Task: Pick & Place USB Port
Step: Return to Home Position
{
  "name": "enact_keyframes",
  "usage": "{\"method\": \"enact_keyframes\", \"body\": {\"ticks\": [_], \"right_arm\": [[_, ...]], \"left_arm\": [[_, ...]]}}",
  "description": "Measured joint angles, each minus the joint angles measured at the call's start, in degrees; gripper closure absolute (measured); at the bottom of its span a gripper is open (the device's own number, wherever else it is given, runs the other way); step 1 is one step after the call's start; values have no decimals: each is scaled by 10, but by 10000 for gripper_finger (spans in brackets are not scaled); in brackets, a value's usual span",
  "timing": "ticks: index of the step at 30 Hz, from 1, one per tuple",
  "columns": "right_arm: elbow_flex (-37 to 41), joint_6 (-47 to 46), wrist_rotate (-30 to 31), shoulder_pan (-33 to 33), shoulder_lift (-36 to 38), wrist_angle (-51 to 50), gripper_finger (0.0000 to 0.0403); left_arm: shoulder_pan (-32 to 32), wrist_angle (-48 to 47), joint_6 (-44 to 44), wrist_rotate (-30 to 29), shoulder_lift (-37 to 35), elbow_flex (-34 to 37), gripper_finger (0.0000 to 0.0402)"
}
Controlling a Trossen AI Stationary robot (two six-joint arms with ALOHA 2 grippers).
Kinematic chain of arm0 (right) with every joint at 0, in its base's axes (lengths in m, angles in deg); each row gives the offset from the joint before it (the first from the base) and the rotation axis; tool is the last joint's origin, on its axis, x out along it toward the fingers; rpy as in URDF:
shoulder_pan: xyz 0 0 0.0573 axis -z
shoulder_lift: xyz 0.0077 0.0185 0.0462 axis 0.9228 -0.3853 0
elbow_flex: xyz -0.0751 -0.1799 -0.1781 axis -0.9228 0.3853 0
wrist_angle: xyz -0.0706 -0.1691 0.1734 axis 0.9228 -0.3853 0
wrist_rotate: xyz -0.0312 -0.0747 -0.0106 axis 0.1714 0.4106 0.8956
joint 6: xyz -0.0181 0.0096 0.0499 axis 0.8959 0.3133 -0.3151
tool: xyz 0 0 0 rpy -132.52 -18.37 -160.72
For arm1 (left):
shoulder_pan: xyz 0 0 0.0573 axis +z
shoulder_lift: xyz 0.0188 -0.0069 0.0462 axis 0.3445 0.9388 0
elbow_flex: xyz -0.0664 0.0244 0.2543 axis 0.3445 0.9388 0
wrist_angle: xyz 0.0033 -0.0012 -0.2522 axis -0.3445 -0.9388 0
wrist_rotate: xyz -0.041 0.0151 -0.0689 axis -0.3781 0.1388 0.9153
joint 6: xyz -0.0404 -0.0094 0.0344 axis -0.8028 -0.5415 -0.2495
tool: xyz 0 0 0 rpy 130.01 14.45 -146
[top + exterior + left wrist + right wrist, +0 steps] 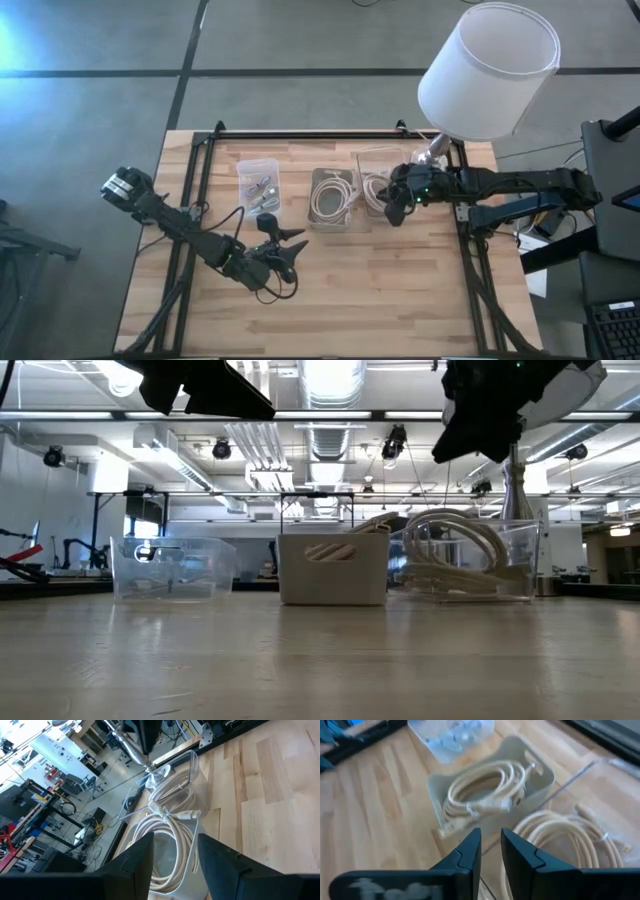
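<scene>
Right gripper (392,214) is seen over the clear cable bin (378,153), jaws slightly parted and empty; left gripper (297,248), jaws spread, is held over the desk (400,290).

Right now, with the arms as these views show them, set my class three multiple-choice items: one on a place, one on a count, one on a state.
1. Where does the right end effector hang?
A. Above the right transparent bin.
B. At the row's left end.
C. Well clear of every bin.

2. How many bins stand in the row?
A. Two.
B. Three.
C. Five.

3. How are the left end effector's fingers?
A. Shut tight on something.
B. Apart, holding nothing.
C. Out of sight.

Answers:
1 A: the high view shows it over that bin's edge.
2 B: there is a left transparent bin, a white bin and the right one.
3 B: its wrist view shows a clear gap between them.
</scene>
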Motion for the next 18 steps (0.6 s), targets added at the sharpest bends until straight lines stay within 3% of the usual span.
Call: {"method": "enact_keyframes", "body": {"ticks": [11, 18], "right_arm": [[9, 41, 0, -8, -15, -2, 342], [-22, 136, 2, -39, -9, 0, 391]], "left_arm": [[0, 1, -21, 0, -2, 0, 256], [-3, 2, -24, -3, -10, -15, 336]]}}
